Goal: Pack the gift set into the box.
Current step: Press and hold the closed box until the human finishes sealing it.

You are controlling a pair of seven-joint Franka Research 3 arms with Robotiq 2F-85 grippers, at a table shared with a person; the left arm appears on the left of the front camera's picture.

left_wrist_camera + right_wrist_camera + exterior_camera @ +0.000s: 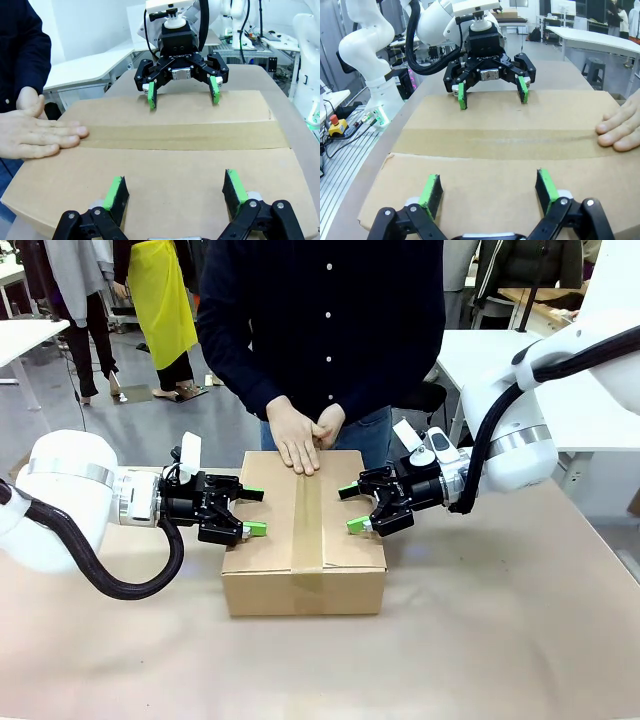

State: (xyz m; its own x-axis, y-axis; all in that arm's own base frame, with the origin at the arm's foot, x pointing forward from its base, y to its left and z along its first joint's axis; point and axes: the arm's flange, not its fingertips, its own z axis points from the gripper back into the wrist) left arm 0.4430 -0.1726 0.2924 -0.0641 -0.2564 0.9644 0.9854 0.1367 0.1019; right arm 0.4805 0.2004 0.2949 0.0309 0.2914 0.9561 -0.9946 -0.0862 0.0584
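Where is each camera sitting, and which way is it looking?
Front view: sits between the arms, looks across the box at the person's hands; left gripper and right gripper show, jaws open.
Left wrist view: sits on the left arm, looks over the box top at the right gripper; own fingers below.
Right wrist view: sits on the right arm, faces the left gripper.
Both wrist views share the tape seam.

Bright, even indoor light falls from overhead, with no harsh glare. The box (pixel 303 540) throws only a soft, faint shadow onto the desk (pixel 480 640) at its base. All three views are sharp up close; the wrist views bend straight lines near their edges, and far backgrounds look slightly soft.
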